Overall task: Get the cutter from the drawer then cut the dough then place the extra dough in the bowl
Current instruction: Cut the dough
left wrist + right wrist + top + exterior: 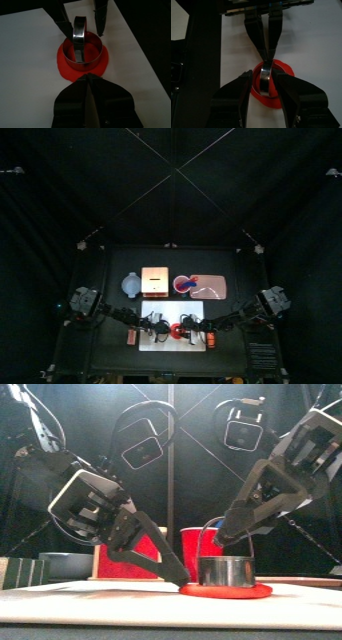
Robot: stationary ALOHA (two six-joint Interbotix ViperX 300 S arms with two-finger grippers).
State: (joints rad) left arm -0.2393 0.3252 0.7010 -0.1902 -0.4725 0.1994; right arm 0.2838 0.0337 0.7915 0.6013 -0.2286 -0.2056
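The round metal cutter [227, 571] stood upright on the flat red dough [195, 591]. The dough lay on the white cutting board [27, 60], near the front of the tabletop [227, 263].

The right pincer [245, 536] came down from above over the cutter's upright handle [80, 27], with one jaw on each side of it. In both wrist views we saw a gap between the handle and only one jaw. We judged the jaws slightly parted around the handle rather than clamped on it, though the dim light left us less than certain.

The left pincer [87, 76] reached in low from the other side with its jaws pressed tightly together and nothing between them. Its closed tip rested on the edge of the dough just beside the cutter's wall. We could not tell whether the tip touched the metal.

Further back, close to the board, the blue-grey bowl [130, 283] sat next to the pale wooden box [155, 283]. The pink tray [214, 285] lay on the box's other side. In the front view a red cup [201, 542] showed behind the cutter.
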